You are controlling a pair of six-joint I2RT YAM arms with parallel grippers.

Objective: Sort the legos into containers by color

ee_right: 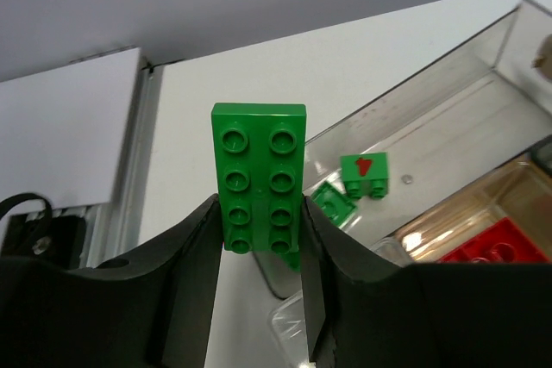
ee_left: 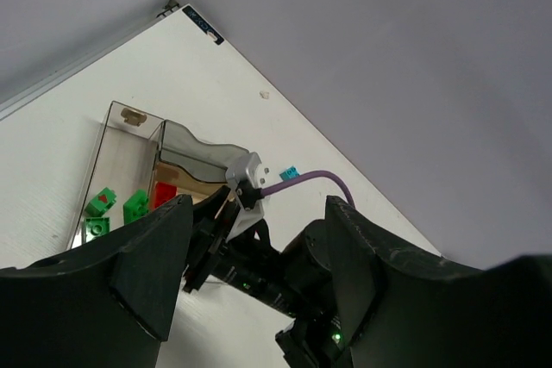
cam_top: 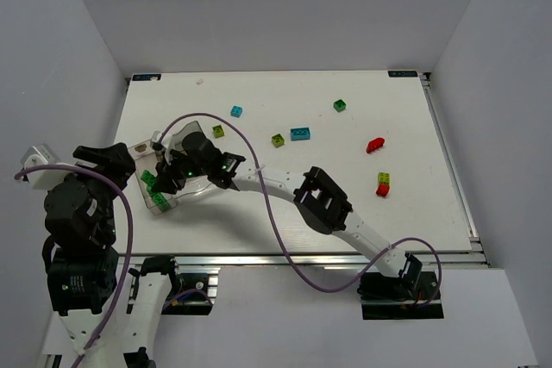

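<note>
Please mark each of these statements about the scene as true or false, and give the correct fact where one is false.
1. The right gripper holds a green brick. True.
2. The left gripper holds a red brick. False: its jaws stand open with nothing between them.
3. Some green bricks already lie in the tray. True.
4. Every brick is already inside the tray. False: several lie loose on the table, for example a cyan brick and a red brick.
</note>
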